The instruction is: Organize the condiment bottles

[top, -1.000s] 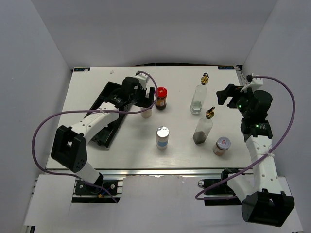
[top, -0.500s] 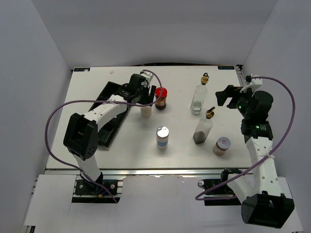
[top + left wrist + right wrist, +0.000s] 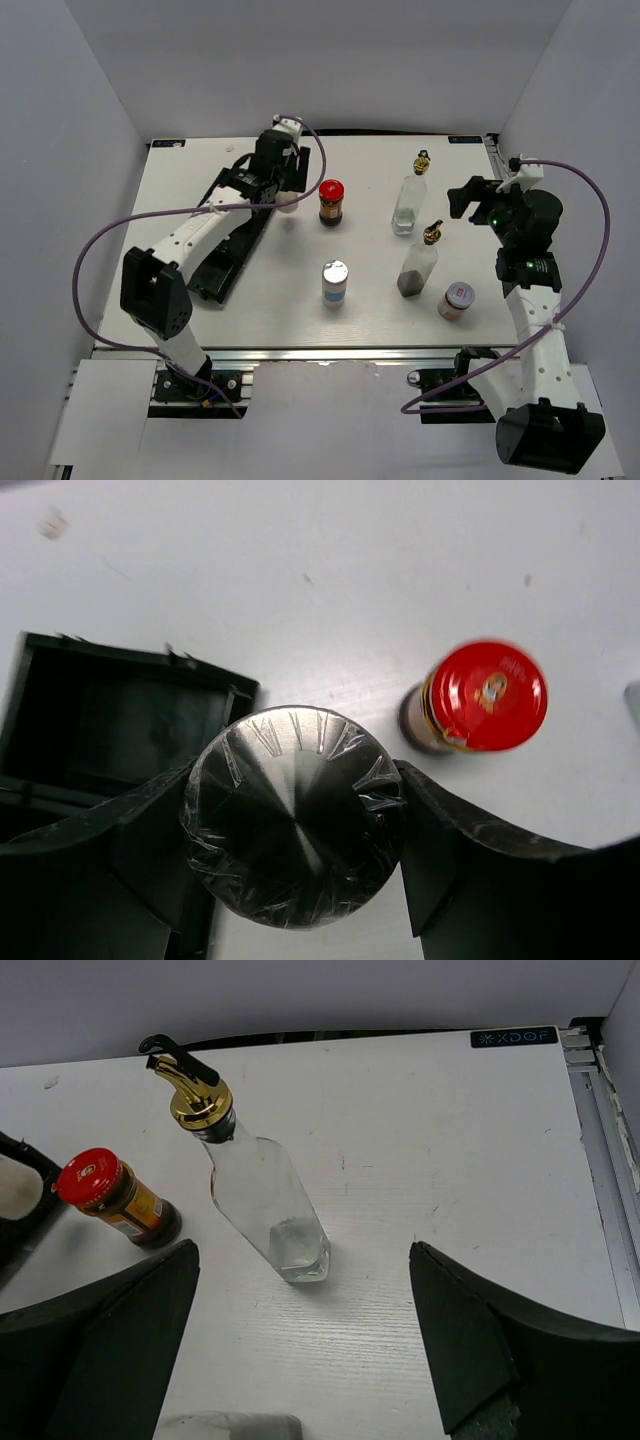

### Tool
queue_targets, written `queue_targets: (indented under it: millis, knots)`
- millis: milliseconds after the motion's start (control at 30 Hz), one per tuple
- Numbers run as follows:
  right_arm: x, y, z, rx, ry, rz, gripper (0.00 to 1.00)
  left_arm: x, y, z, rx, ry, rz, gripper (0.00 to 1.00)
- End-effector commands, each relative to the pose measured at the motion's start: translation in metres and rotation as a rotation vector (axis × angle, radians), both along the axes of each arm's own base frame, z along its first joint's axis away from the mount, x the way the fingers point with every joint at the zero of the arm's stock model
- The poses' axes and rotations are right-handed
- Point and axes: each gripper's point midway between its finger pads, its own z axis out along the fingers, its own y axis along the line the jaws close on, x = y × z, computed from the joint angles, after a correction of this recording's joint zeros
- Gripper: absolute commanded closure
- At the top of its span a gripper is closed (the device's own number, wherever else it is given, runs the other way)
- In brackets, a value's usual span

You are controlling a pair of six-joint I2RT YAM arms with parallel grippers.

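Our left hand (image 3: 295, 812) was clamped on the silver-lidded jar (image 3: 290, 825), right beside the black tray (image 3: 100, 720)'s corner (red-lidded jar (image 3: 485, 695) sat farther from the tray). We'd carry it level, then lower it straight into a compartment, clear of the wall.

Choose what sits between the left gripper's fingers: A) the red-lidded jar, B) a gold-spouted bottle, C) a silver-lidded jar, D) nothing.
C: in the left wrist view the left gripper presses on both sides of the silver-lidded jar, while the red-lidded jar stands apart, outside the fingers.
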Motion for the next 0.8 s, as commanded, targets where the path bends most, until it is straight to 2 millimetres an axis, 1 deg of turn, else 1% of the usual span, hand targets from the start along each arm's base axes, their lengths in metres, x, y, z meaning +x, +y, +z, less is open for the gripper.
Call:
queue_targets:
  millis: [0, 33, 100, 133, 200, 233, 300, 333, 400, 433, 467, 500, 533, 633, 667, 767]
  knots:
    - [0.004, -0.005, 0.010, -0.003, -0.049, -0.029, 0.11, 0.005, 0.036, 0.110, -0.095, -0.252, 0.161, 0.89]
    - [0.004, -0.005, 0.010, 0.001, -0.048, -0.031, 0.10, 0.010, 0.049, 0.112, -0.108, -0.257, 0.198, 0.89]
    - [0.005, -0.006, 0.011, 0.005, -0.050, -0.037, 0.11, 0.016, 0.064, 0.110, -0.120, -0.257, 0.237, 0.89]
    - [0.004, -0.005, 0.010, 0.007, -0.042, -0.037, 0.11, 0.023, 0.081, 0.109, -0.136, -0.257, 0.276, 0.89]
    - [0.005, -0.010, 0.012, 0.011, -0.036, -0.063, 0.11, 0.033, 0.086, 0.107, -0.182, -0.253, 0.250, 0.89]
    - [0.006, -0.011, 0.011, 0.009, -0.032, -0.072, 0.11, 0.041, 0.102, 0.101, -0.198, -0.246, 0.264, 0.88]
    - [0.006, -0.016, 0.010, -0.001, -0.032, -0.099, 0.11, 0.051, 0.109, 0.100, -0.234, -0.248, 0.251, 0.87]
    - [0.006, -0.017, 0.010, -0.001, -0.032, -0.104, 0.11, 0.055, 0.117, 0.095, -0.219, -0.246, 0.264, 0.87]
    - [0.006, -0.018, 0.010, -0.003, -0.032, -0.107, 0.11, 0.061, 0.126, 0.096, -0.207, -0.271, 0.279, 0.87]
    - [0.006, -0.018, 0.010, -0.004, -0.034, -0.108, 0.10, 0.061, 0.131, 0.088, -0.190, -0.269, 0.280, 0.82]
    - [0.006, -0.019, 0.011, -0.002, -0.037, -0.113, 0.11, 0.065, 0.135, 0.089, -0.195, -0.290, 0.286, 0.82]
    - [0.007, -0.022, 0.010, -0.005, -0.032, -0.132, 0.11, 0.067, 0.135, 0.085, -0.200, -0.283, 0.276, 0.82]
    - [0.007, -0.024, 0.011, -0.005, -0.033, -0.142, 0.11, 0.072, 0.142, 0.076, -0.201, -0.262, 0.282, 0.82]
    - [0.007, -0.028, 0.011, -0.009, -0.024, -0.163, 0.11, 0.075, 0.153, 0.058, -0.190, -0.221, 0.304, 0.85]
    - [0.008, -0.028, 0.011, -0.009, -0.024, -0.166, 0.10, 0.075, 0.155, 0.047, -0.185, -0.205, 0.309, 0.84]
    - [0.010, -0.028, 0.010, -0.008, -0.021, -0.168, 0.11, 0.074, 0.163, 0.031, -0.170, -0.188, 0.332, 0.85]
